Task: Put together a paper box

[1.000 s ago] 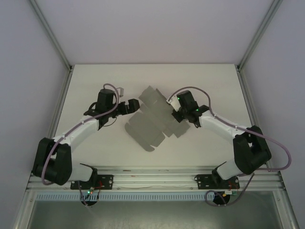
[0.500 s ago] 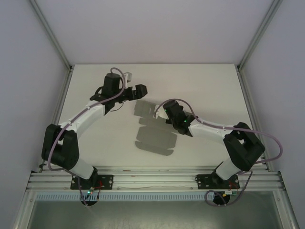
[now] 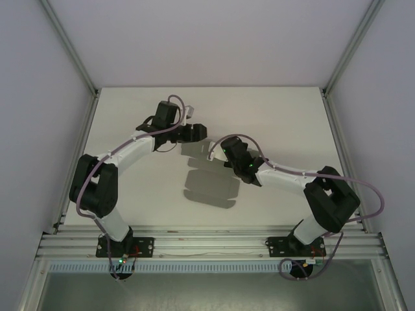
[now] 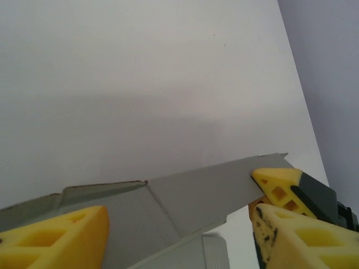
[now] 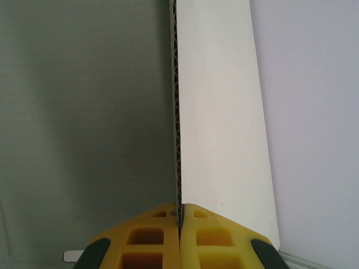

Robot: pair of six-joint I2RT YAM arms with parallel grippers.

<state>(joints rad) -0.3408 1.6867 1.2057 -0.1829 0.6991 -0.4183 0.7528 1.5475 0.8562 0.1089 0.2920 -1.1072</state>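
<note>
The top camera looks down on the whole desk [image 3: 279, 116] from behind; both wrist cameras (very close) share the paper box [image 4: 190, 193].

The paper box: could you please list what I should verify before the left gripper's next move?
1. Right gripper clamped on the paper box: ok, shut on the sheet's edge.
2. Left gripper open: ok, fingers apart.
3. Paper box between the left fingers: ok, it spans the gap.
4. Left fingers touching the cardboard: cannot tell.
5. Box assembled: not ok, an open creased sheet.
</note>
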